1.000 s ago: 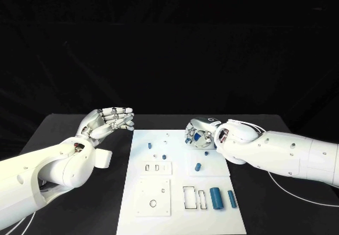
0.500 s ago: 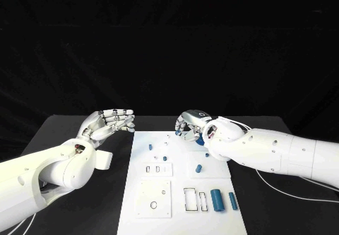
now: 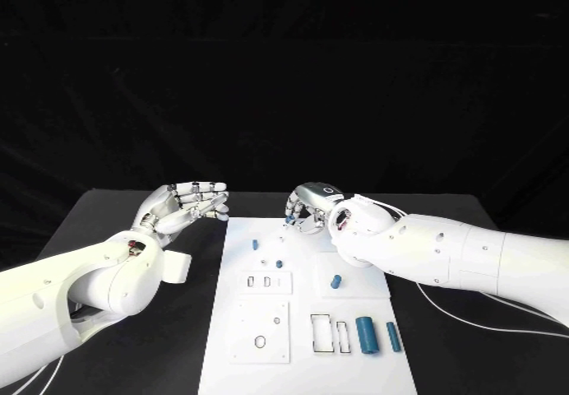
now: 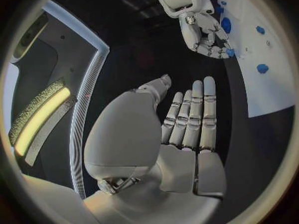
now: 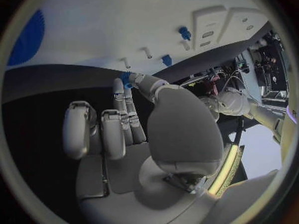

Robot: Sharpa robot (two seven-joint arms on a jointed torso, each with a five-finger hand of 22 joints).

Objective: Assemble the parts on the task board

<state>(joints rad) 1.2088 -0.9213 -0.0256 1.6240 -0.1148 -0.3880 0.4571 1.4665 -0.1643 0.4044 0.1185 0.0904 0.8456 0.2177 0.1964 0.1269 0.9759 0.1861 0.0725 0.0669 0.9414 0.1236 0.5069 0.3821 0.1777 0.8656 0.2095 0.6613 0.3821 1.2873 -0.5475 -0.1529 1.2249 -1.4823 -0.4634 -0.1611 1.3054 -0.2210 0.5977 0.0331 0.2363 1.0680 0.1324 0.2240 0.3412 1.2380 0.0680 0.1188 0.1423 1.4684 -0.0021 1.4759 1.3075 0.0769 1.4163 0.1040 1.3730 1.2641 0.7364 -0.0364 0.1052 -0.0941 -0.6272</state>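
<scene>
While the left hand (image 3: 184, 206) hovers off the task board's (image 3: 303, 329) 10 o'clock corner, fingers spread and holding nothing, the right hand (image 3: 311, 211) sits over the board's 12 o'clock edge, pinching a small blue part (image 5: 126, 79) at its fingertips; that part's axis cannot be told. Toward 4 o'clock, two blue cylinders (image 3: 367, 334) lie side by side, long axes running 12 to 6.

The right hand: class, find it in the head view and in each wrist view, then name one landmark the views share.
Head view: the right hand hovers over the far end of the task board, pinching a small blue part.
Left wrist view: right hand near the circle's rim, beside the board.
Right wrist view: its own palm and fingers mid-circle.
Shared landmark: the white task board.
</scene>
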